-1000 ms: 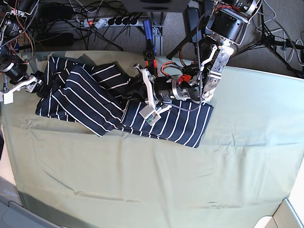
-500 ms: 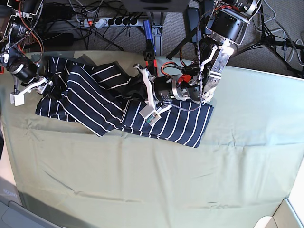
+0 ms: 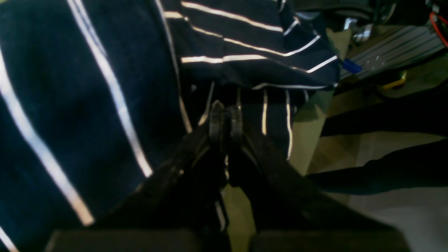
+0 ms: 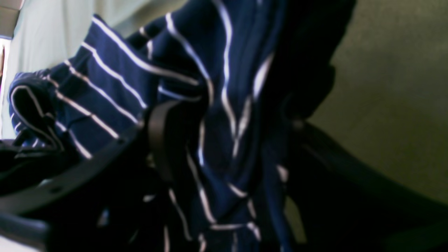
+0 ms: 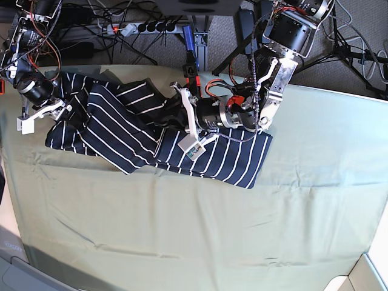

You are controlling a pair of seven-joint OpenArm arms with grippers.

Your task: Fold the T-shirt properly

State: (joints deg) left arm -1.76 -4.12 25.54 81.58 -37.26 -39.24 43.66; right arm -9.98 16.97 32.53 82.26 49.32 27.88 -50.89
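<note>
**Reaching for the sleeve end**

Lying rumpled on the tabletop [image 5: 182, 242], the T-shirt [image 5: 121, 130] runs lengthwise between the arms. The right pincer [image 5: 43, 109] straddles its outer end, cloth between wide jaws, grip unclear. The left pincer [image 3: 225, 119], fully closed, rests at mid-shirt.

The left arm reaches in from the far edge, forearm lying low and level, its left gripper [image 3: 225, 122] pointing sideways with jaws pressed together. At the opposite side, the right arm angles down from its mount, the right gripper [image 5: 42, 112] low, jaws parted with striped cloth between them.
</note>
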